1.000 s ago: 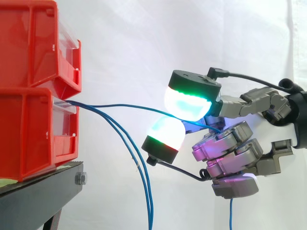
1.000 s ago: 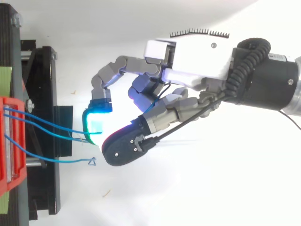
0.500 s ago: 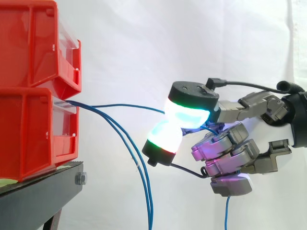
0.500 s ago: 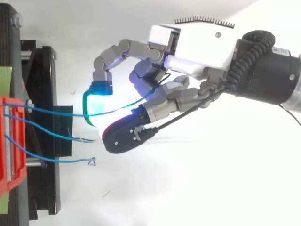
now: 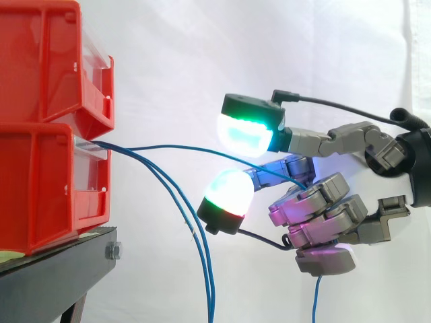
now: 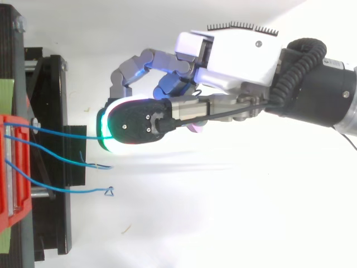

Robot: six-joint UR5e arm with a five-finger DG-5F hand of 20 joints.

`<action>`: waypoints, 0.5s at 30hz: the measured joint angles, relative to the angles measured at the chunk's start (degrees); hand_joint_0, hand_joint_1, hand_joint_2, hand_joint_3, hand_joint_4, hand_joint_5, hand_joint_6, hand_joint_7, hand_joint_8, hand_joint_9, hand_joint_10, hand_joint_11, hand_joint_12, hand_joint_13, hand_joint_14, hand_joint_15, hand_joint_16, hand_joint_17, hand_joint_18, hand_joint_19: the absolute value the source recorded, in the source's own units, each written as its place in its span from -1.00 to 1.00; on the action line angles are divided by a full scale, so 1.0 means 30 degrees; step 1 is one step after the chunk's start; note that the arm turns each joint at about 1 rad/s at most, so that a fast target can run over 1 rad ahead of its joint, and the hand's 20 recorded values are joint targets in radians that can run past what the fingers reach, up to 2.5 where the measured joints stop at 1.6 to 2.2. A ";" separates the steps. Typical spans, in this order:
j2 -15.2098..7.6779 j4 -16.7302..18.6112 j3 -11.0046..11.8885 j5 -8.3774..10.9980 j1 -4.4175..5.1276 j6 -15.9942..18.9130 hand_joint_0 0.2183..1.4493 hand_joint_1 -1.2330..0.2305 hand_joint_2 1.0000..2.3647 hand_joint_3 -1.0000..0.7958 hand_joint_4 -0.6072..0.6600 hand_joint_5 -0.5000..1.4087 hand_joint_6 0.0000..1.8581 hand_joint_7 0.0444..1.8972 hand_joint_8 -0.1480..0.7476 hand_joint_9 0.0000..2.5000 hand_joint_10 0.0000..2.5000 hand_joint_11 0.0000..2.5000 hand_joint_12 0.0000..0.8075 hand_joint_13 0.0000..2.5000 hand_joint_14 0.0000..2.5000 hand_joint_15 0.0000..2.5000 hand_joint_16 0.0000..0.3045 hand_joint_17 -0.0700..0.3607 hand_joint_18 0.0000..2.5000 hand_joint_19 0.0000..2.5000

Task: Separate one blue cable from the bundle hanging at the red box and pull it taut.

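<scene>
One blue cable (image 5: 175,146) runs right of red box (image 5: 54,182), apart from two hanging strands (image 5: 209,289). Hand (image 5: 323,208) curled round it, pads (image 5: 244,134) parted. Cable bowed: tautening remains.

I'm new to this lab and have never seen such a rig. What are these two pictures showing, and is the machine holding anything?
The grey and white machine is a robot hand on the end of a robot arm. One picture is taken from the side, level with the work; the other looks down from above. At the left, two red bins are stacked on a black stand. Thin blue cables come out of the lower bin. Two loose cables hang down; one blue cable runs across to the robot hand and dangles below it. Whether it is gripped cannot be told.
</scene>
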 measured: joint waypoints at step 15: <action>-0.0001 0.0052 0.0000 0.0028 0.0055 0.0000 -0.33 -0.29 -0.99 -0.27 0.07 -0.68 -0.04 0.05 -0.04 -0.30 0.44 0.07 -0.18 -0.16 0.61 0.13 -0.75 -0.27 -0.03 0.03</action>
